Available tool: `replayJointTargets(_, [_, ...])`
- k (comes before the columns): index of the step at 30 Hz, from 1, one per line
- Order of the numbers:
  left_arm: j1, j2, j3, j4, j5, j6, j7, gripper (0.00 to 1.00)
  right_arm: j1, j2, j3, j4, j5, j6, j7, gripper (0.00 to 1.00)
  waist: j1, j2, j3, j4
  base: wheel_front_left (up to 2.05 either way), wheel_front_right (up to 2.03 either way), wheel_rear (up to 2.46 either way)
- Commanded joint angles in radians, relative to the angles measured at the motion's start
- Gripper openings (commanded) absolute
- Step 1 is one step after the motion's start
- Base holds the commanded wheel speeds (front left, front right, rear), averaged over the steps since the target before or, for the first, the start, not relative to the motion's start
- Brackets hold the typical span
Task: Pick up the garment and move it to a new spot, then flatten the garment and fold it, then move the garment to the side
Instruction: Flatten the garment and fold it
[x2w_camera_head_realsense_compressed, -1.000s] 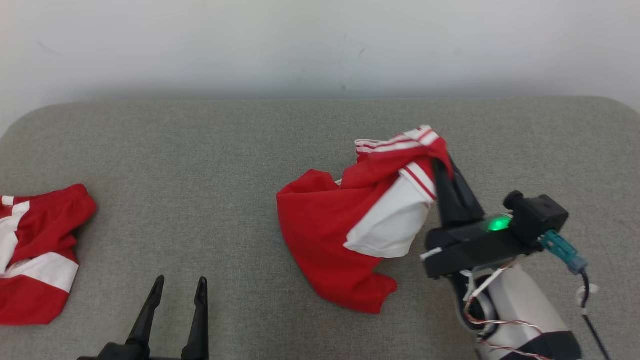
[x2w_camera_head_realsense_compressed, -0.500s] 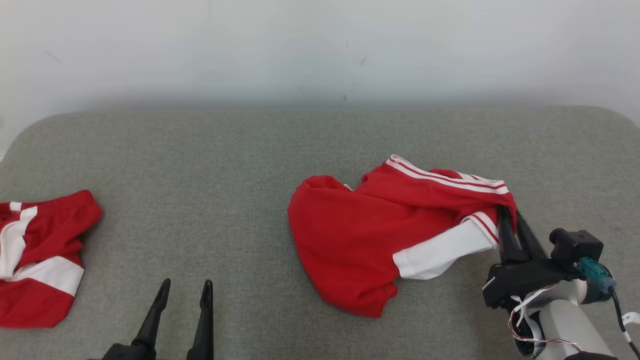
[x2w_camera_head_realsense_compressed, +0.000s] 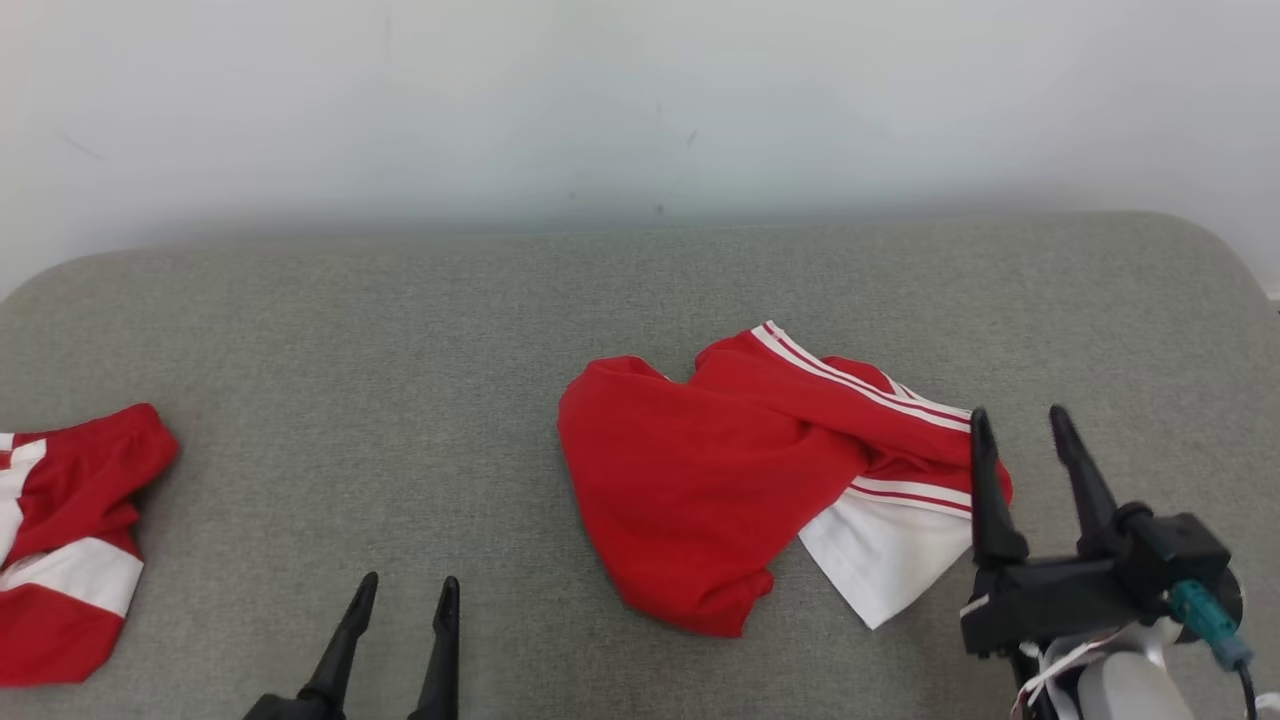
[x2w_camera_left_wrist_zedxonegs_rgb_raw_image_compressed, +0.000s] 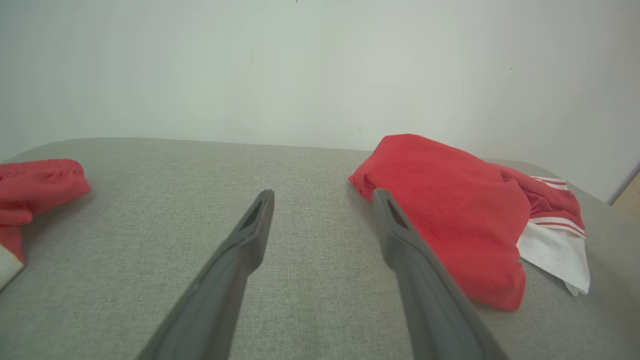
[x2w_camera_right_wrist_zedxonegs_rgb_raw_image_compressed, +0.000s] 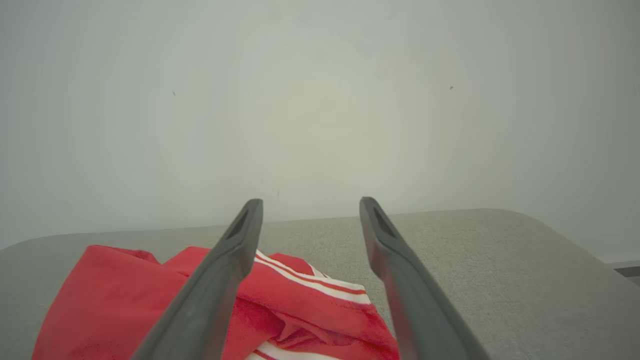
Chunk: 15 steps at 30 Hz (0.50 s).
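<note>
Lying crumpled on your worktop (x2w_camera_head_realsense_compressed: 400, 350), the garment (x2w_camera_head_realsense_compressed: 690, 480) — right gripper (x2w_camera_head_realsense_compressed: 1018, 414) beside it, fingers wide; left gripper (x2w_camera_head_realsense_compressed: 409, 582) fingers wide, empty.

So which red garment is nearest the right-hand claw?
The middle garment, crumpled right beside the right gripper. The other garment lies far off at the left edge.

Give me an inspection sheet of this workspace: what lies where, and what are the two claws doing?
Surface: grey fabric pad.
Job's things: red and white garment, crumpled, right of centre.
Clutter: second red garment, far left.
Grippers: left gripper open over bare pad; right gripper open at the garment's right edge, empty.
Cables: teal plug and thin wires at right wrist.
Surroundings: pale wall behind.
</note>
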Motion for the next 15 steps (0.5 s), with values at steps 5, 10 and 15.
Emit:
replayJointTargets(5, [-0.039, -0.004, -0.085, 0.04, -0.015, 0.002, -0.003, 1.0, 0.082, 0.029, 0.012, -0.025, 0.005, 0.003, 0.001, 1.0, 0.0001, 0.0, 0.014, -0.032, 0.0, 0.0, 0.0])
replayJointTargets(10, [-0.091, -0.005, -0.208, 0.1, -0.014, 0.002, -0.003, 1.0, 0.112, 0.041, 0.018, -0.022, 0.021, 0.003, 0.001, 1.0, 0.0001, 0.0, 0.034, -0.064, 0.0, 0.0, 0.0])
replayJointTargets(15, [-0.149, -0.016, -0.257, 0.226, -0.002, 0.002, -0.003, 1.0, 0.117, 0.044, 0.03, -0.017, 0.045, 0.003, 0.001, 1.0, 0.0001, 0.0, 0.056, -0.102, 0.0, 0.0, 0.0])
